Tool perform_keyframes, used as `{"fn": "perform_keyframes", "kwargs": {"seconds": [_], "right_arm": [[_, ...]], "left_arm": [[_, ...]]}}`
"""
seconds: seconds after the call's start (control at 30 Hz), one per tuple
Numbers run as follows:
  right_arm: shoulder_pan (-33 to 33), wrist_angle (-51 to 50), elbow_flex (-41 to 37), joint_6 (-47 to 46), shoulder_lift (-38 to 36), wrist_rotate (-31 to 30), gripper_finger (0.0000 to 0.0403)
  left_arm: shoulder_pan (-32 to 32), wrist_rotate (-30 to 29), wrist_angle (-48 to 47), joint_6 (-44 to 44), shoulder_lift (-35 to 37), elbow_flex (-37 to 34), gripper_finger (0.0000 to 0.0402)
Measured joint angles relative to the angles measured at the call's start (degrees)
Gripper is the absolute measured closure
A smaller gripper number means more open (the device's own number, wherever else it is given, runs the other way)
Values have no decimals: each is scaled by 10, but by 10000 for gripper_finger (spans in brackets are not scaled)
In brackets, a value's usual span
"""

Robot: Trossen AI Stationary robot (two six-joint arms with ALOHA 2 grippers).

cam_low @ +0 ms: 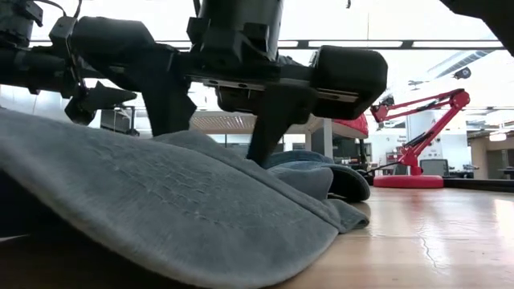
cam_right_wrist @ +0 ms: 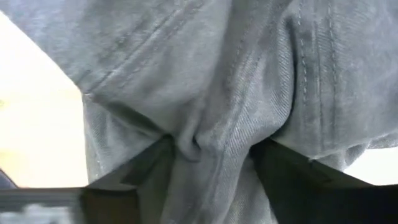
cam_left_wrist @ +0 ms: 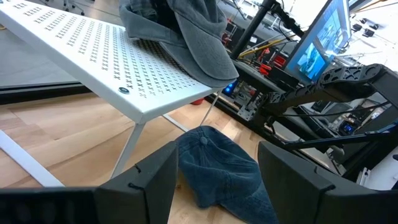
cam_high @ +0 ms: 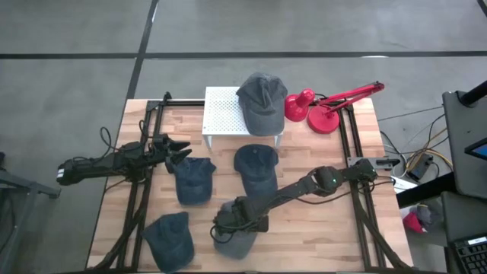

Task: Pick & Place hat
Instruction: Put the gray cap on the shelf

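Observation:
A grey hat [cam_high: 236, 242] lies on the wooden table near its front edge, filling the low view [cam_low: 161, 201]. My right gripper [cam_high: 237, 221] stands over it, pointing down, its fingers closing on a bunch of the hat's cloth [cam_right_wrist: 208, 162]. My left gripper [cam_high: 179, 151] waits at the table's left, level and open [cam_left_wrist: 217, 155], with nothing between its fingers. Another grey hat [cam_high: 262, 103] rests on the white perforated rack [cam_high: 224, 114] at the back. My right gripper is closing on a raised fold of the grey hat's crown [cam_right_wrist: 193, 140] between its two fingers [cam_right_wrist: 146, 168]. The fingers come from above, pointing steeply down [cam_low: 269, 128]. The cloth bunches into creases between them. The hat lies on the table, brim flat.
Three blue hats lie on the table: one by my left gripper [cam_high: 192, 180], one at the centre [cam_high: 256, 169], one at the front left [cam_high: 169, 240]. A red desk lamp [cam_high: 327, 106] stands at the back right. Dark frame rails run along both sides.

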State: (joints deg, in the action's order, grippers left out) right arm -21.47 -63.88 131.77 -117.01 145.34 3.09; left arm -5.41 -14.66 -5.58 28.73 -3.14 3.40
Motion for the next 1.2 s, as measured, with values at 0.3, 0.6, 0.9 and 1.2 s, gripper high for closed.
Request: {"fn": "perform_keyframes", "kwargs": {"seconds": [0.3,0.6,0.9,1.2], "right_arm": [[0,-4,17,6,-1,6,327],[0,-4,32,26,-19,52,390],[-4,-4,32,65,-71,48,392],[-6,-19,32,111,-120,24,394]], "left_arm": [[0,0,0,0,0,0,179],[0,0,0,0,0,0,179],[0,0,0,0,0,0,179],[0,0,0,0,0,0,179]]}}
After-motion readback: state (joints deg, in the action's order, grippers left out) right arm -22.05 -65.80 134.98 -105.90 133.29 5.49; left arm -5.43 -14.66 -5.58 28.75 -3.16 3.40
